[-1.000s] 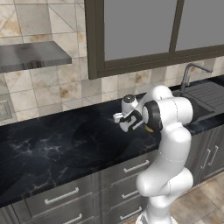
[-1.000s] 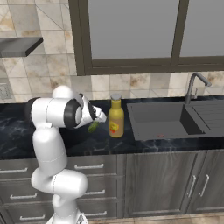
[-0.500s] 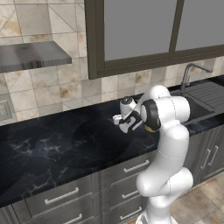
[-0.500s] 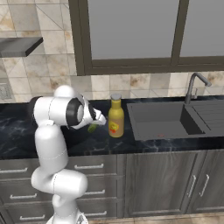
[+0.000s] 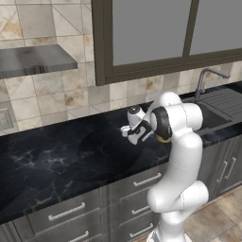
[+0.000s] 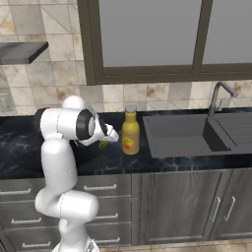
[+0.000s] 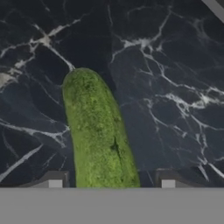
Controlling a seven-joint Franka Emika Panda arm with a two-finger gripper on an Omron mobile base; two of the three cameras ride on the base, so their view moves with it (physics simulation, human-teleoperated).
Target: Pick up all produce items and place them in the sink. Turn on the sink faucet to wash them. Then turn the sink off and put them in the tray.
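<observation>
From the left base view, my claw [image 5: 128,133] hangs low over the bench [image 5: 61,156], well left of the sink [image 5: 212,116]. In the right base view the cucumber [image 6: 103,144] lies under my claw, just left of the bottle [image 6: 130,132]. In the hand view it runs lengthwise between my fingertips [image 7: 54,180], which stand on either side, not visibly gripping.
</observation>
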